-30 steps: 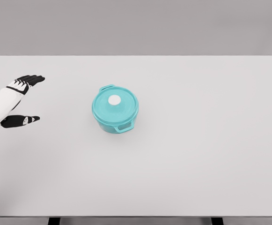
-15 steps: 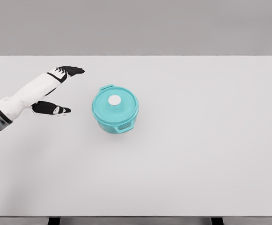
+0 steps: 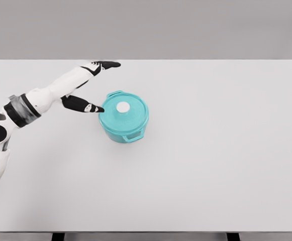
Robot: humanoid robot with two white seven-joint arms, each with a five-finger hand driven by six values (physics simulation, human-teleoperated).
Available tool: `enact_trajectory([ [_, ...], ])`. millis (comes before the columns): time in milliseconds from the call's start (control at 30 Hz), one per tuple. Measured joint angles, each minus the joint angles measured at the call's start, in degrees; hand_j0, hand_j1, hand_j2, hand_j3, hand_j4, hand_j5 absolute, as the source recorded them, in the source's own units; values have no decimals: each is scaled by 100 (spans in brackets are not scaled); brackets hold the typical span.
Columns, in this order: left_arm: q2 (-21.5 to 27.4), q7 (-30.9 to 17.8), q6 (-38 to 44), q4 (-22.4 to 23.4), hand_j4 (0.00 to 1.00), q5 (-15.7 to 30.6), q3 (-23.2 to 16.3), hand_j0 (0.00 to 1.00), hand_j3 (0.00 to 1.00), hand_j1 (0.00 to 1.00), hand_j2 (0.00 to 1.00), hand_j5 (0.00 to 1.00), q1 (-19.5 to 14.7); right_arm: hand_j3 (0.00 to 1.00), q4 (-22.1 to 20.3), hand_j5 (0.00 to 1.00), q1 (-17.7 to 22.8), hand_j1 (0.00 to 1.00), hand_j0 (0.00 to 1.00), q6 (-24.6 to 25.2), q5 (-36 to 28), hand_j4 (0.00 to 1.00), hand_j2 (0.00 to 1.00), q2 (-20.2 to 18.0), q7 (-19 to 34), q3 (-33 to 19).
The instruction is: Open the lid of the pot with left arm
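Observation:
A teal pot [image 3: 123,119] stands on the white table [image 3: 211,150], left of the middle. Its teal lid sits closed on top, with a round white knob [image 3: 122,106] at its centre. Two small handles stick out, one at the back left and one at the front right. My left hand [image 3: 103,86] reaches in from the left, fingers spread and holding nothing. Its thumb [image 3: 88,106] points at the pot's left rim, almost touching it. The other fingers [image 3: 108,65] stretch out behind the pot, well apart from it.
The table's far edge [image 3: 146,60] runs just behind the hand. Grey wall lies beyond it.
My left arm has swept to the right across the table, from the far left edge to the pot's left side. The pot and its lid have not moved.

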Motion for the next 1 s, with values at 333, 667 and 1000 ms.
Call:
enact_trajectory([
  [333,-6,-1,408,-33,69,325,-270,69,69,69,69,69,97,100,0,100,0,100,100,0,0,100,100,0,0,0],
  [667,-8,-1,427,-273,70,546,-283,70,70,70,70,70,395,100,0,100,0,100,100,0,0,100,100,0,0,0],
  [1000,-66,-1,430,-385,70,579,-272,70,70,70,70,70,466,100,0,100,0,100,100,1,0,100,100,0,0,0],
])
